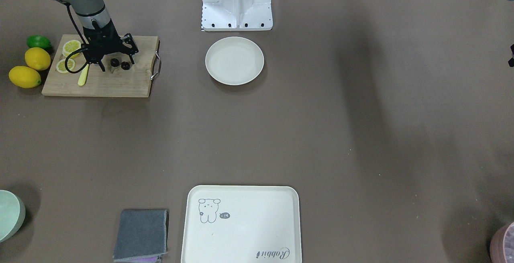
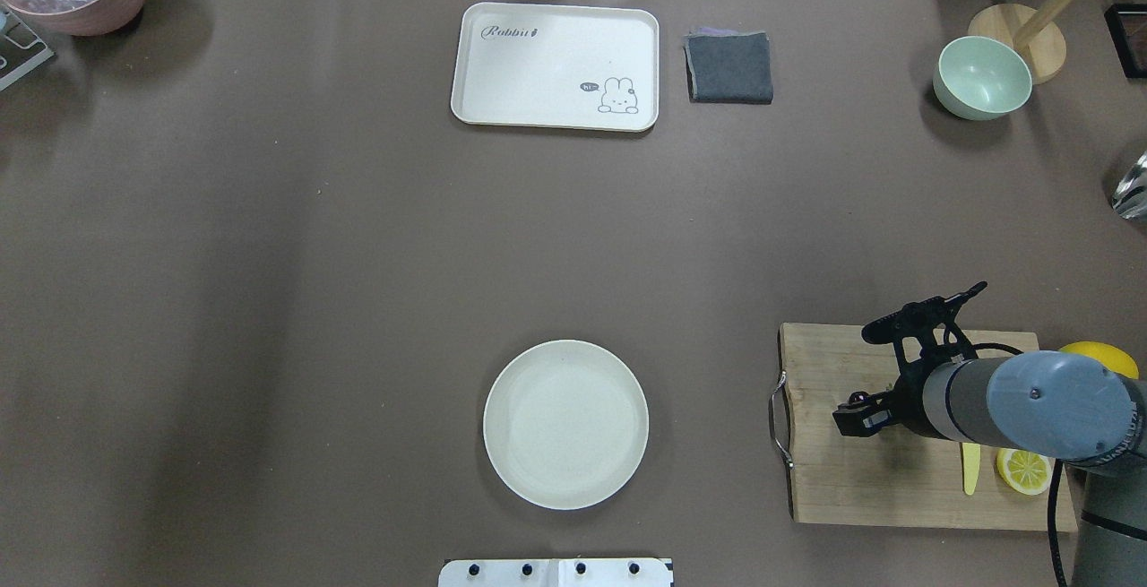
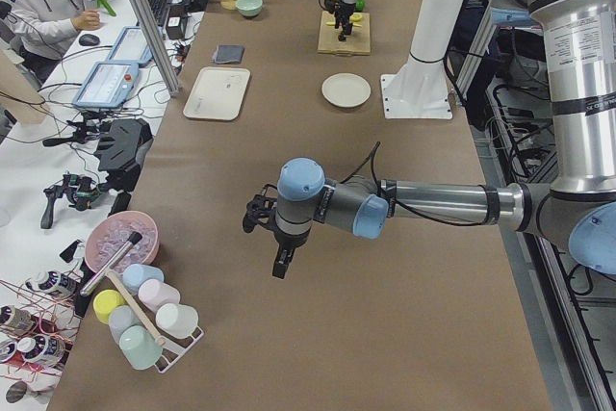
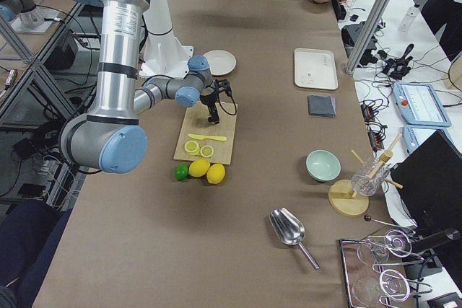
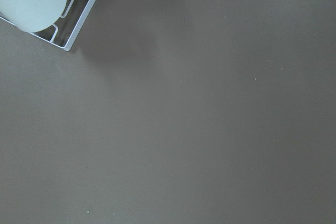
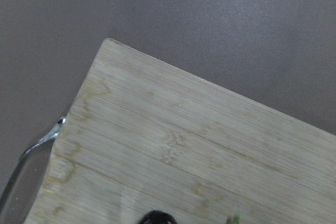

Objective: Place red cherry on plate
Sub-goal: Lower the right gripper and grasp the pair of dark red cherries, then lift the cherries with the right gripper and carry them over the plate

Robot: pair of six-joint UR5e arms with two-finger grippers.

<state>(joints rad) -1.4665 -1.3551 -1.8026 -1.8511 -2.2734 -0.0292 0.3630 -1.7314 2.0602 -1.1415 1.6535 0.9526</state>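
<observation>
The red cherry (image 1: pixel 120 64), two tiny dark fruits on thin stems, lies on the wooden cutting board (image 1: pixel 120 84). My right gripper (image 1: pixel 117 64) reaches down over it, open, one finger on each side of the pair. The right wrist view catches only the top of one cherry (image 6: pixel 157 217) at its lower edge. The round cream plate (image 1: pixel 234 60) sits empty in front of the robot's base, apart from the board; the overhead view shows the plate (image 2: pixel 565 424) too. My left gripper (image 3: pixel 279 257) hovers over bare table far from both; I cannot tell its state.
Lemon slices (image 1: pixel 71 48) and a yellow knife (image 1: pixel 83 76) share the board. Two lemons (image 1: pixel 37 58) and a lime (image 1: pixel 39 42) lie beside it. A rabbit tray (image 1: pixel 241 225), grey cloth (image 1: pixel 141 235) and green bowl (image 1: pixel 10 215) line the far edge.
</observation>
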